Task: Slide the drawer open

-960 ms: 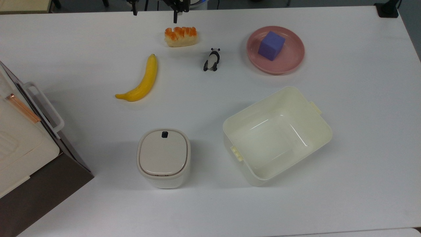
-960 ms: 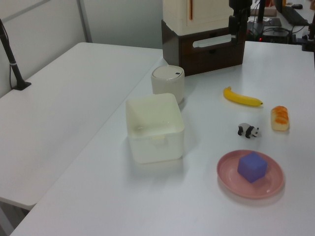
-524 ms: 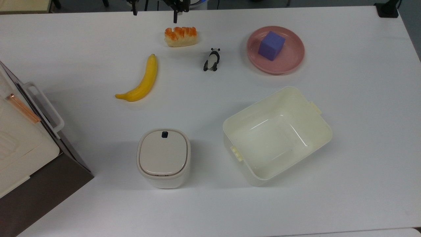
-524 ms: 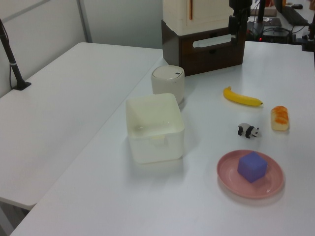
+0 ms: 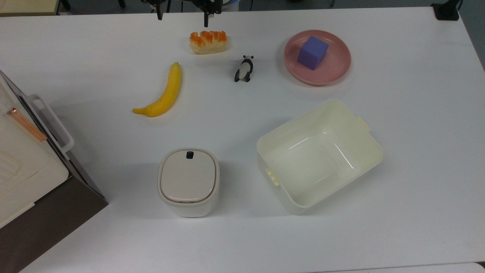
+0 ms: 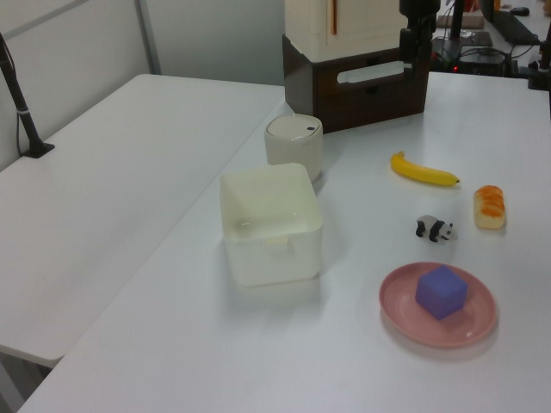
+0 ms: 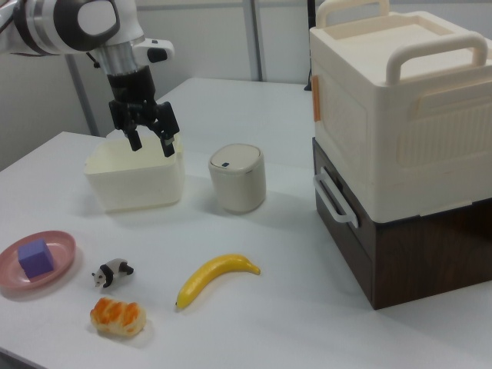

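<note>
Arm comes in from the right view's upper left, wrist pointing straight down, claw (image 7: pixel 150 143) hanging in the air with fingers apart and nothing between them. In the top view the claw tips (image 5: pixel 182 17) sit at the upper edge, just above the orange-topped bread (image 5: pixel 208 41).

Drawer (image 7: pixel 346 231) is closed, dark brown front with white loop handle (image 7: pixel 333 200), at the right view's right under a cream storage box (image 7: pixel 400 100). In the top view the drawer (image 5: pixel 49 127) sits at the left edge, well apart from the claw.

White counter (image 5: pixel 242 235) carries a banana (image 5: pixel 161 94), panda figure (image 5: pixel 244 68), pink plate (image 5: pixel 337 72) with a purple cube (image 5: pixel 312 52) on it, open cream tub (image 5: pixel 320 155), and a small white lidded bin (image 5: pixel 188 181). A second white table (image 6: pixel 112 198) stands beside the counter in the left view. No readable writing.
</note>
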`<state>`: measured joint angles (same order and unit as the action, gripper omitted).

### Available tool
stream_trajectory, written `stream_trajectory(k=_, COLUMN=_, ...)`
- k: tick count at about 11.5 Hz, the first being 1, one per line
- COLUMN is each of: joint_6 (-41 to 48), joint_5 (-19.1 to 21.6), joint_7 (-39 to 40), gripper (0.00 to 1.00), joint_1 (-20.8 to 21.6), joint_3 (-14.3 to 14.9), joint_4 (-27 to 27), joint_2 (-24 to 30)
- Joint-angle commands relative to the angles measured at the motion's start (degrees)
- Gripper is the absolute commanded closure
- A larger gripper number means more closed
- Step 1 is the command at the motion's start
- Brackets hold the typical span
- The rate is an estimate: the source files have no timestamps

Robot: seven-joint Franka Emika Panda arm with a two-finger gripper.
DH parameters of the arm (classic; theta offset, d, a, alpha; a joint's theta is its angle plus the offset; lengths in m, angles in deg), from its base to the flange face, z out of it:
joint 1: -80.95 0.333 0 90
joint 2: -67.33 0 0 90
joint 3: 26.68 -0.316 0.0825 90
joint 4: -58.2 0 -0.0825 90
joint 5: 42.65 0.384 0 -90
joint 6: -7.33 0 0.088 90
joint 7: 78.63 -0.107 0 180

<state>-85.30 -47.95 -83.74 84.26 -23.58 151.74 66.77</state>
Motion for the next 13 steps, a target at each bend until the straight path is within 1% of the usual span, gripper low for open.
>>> stream_trajectory(k=1, joint_6=0.44, joint_5=1.43, joint_7=2.47, gripper=0.00, joint_1=1.00, joint_3=-0.20, joint_4=-0.30, joint_2=-1.28)
stream_trajectory(k=3, joint_6=0.44, joint_5=1.35, joint_7=2.82, gripper=0.00, joint_1=1.26, joint_3=-0.38, joint_4=-0.21, joint_2=-1.81)
stream_trajectory(k=4, joint_6=0.44, joint_5=1.26, joint_7=4.39, gripper=0.00, joint_1=2.04, joint_3=-0.29, joint_4=-0.29, joint_2=-2.33)
stream_trajectory(k=6, joint_6=0.35, joint_5=1.34, joint_7=12.28, gripper=0.00, joint_1=1.79, joint_3=-0.20, joint_4=-0.30, joint_2=-3.56)
stream_trajectory(k=8, joint_6=0.00, joint_5=0.82, joint_7=17.22, gripper=0.00, joint_1=1.70, joint_3=-0.20, joint_4=-0.30, joint_2=-5.15)
stream_trajectory(k=10, joint_6=-4.81, joint_5=0.47, joint_7=25.37, gripper=0.00, joint_1=1.44, joint_3=0.23, joint_4=-0.12, joint_2=-6.38)
stream_trajectory(k=11, joint_6=-6.58, joint_5=0.21, joint_7=29.24, gripper=0.00, joint_1=0.65, joint_3=0.23, joint_4=-0.12, joint_2=-7.60)
stream_trajectory(k=12, joint_6=-8.94, joint_5=-0.84, joint_7=34.24, gripper=0.00, joint_1=-0.40, joint_3=0.32, joint_4=-0.29, joint_2=-9.44)
stream_trajectory(k=13, joint_6=-13.32, joint_5=-2.16, joint_7=39.68, gripper=0.00, joint_1=-1.11, joint_3=0.41, joint_4=-0.03, joint_2=-10.59)
